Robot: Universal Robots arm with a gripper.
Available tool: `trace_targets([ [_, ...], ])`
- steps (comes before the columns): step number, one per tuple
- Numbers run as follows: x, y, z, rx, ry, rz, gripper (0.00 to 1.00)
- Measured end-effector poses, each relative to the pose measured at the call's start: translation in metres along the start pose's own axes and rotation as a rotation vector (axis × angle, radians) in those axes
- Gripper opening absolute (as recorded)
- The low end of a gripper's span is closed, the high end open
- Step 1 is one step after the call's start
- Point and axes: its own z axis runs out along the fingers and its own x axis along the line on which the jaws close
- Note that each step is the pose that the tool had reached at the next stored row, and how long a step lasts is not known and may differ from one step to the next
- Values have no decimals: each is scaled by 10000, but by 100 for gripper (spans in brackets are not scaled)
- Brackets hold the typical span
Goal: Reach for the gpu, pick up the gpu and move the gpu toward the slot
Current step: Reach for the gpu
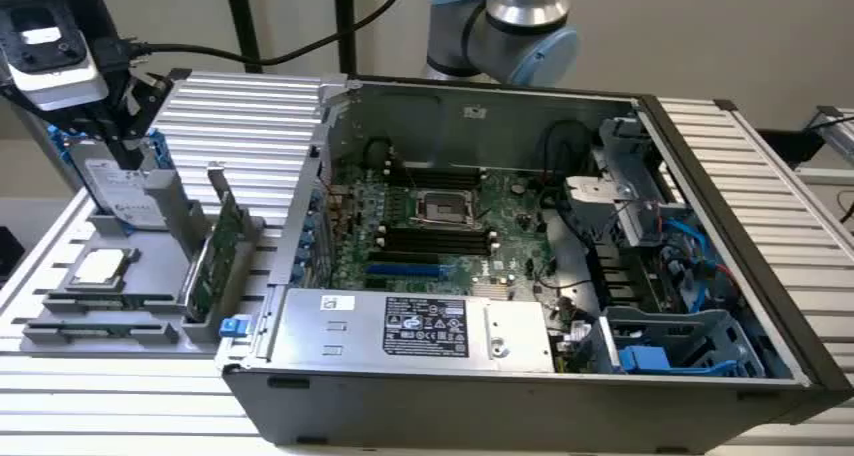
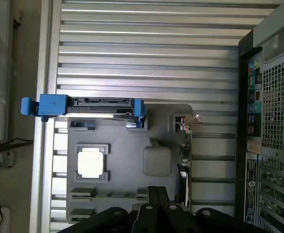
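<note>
Gpu [image 1: 214, 251] stands on its edge in the gray holder [image 1: 80, 321] at the exterior view's left, just beside the open computer case [image 1: 534, 406], with nothing gripping it. The gripper [image 1: 127, 148] hangs above the far end of that holder, in front of the blue-railed hard drive [image 1: 118, 191]. Its fingers [image 2: 154, 199] are pressed together and hold nothing.

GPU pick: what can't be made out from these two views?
- gpu face: wrist view sees it edge-on; exterior view sees it at a slant, lower edge sunk in the grey holder.
- gripper fingertips: exterior view, dark against the hard drive; contact with it cannot be told.
- Power supply label: exterior view, print too small to read.
</note>
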Motion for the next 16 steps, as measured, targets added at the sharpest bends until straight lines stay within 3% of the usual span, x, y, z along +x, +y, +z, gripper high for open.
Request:
trace_targets([
  [10,0,0,0,1,0,0,11],
  [14,-2,-8,8,43,2,1,11],
  [16,-22,-53,17,56,1,0,11],
])
